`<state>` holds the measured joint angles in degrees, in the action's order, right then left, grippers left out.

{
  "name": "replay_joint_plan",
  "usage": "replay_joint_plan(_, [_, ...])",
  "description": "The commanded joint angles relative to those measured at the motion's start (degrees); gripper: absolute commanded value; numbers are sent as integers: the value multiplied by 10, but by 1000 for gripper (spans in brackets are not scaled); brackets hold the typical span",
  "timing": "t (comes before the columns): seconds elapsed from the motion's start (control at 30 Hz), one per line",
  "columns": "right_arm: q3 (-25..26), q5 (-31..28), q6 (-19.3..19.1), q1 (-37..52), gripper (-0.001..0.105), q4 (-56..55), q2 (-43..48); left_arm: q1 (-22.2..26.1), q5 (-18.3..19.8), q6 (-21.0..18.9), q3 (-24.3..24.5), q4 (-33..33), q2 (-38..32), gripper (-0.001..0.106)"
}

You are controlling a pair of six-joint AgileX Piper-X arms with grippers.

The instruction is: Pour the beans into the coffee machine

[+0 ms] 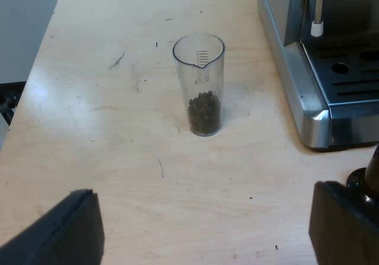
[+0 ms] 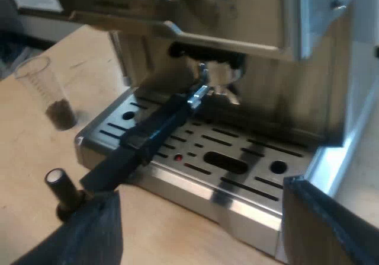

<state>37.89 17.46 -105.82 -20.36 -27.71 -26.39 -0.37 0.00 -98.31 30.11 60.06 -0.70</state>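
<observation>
Since your L gripper (image 1: 203,194) has its fingers spread wide w/ nothing btwn them, read it as released; it hangs over the table (image 1: 100,134). Straight out from it stands the glass (image 1: 199,84): clear, upright, w/ graduation marks and a small spout at the rim. It's on the table near a corner of the machine (image 1: 296,81) but apart from it. Beans (image 1: 204,112) fill approx the btm third of it. A dark rounded part sits just beside one L finger; can't tell what it is. Farther out, the wand (image 1: 318,7) w/ a white tip hangs above the tray (image 1: 349,69).

Your R gripper (image 2: 201,189) is released too, fingers well apart, at the machine's front. The handle (image 2: 148,131) runs from under the brew head out over the slotted metal tray. A separate small tool, its round end pale in this view, stands just beside one R finger, not clamped. Past the tray's corner the glass stands on the table, beans dark at its btm.

Table is pale wood w/ scuffs, a few dark scratches and specks. Beyond its edge you get a grey surface, wall or floor, can't tell which.
</observation>
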Motion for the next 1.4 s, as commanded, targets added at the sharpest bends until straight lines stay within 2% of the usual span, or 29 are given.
replay_joint_plan(0.03, [6, -25, -10, -34, 59, 32, -22, -1, 0, -7, 2, 1, -15, 73])
replay_joint_plan(0.33, [6, -64, -10, -120, 59, 93, -97, -1, 0, -7, 2, 1, -15, 73])
replay_joint_plan(0.77, [6, -71, -10, -206, 59, 186, -187, -1, 0, -7, 2, 1, -15, 73])
replay_joint_plan(1.07, [6, -100, -9, -226, 59, 194, -203, -1, 0, 0, 2, -1, -15, 73])
replay_joint_plan(1.13, [6, -100, -9, -226, 59, 207, -203, -1, 0, 14, 2, -14, -15, 73])
replay_joint_plan(1.27, [6, -100, -7, -226, 59, 248, -203, -1, 0, 14, 2, -48, -13, 73])
replay_joint_plan(1.4, [6, -100, -7, -226, 59, 258, -203, -1, 8, 14, 2, -51, 7, 73])
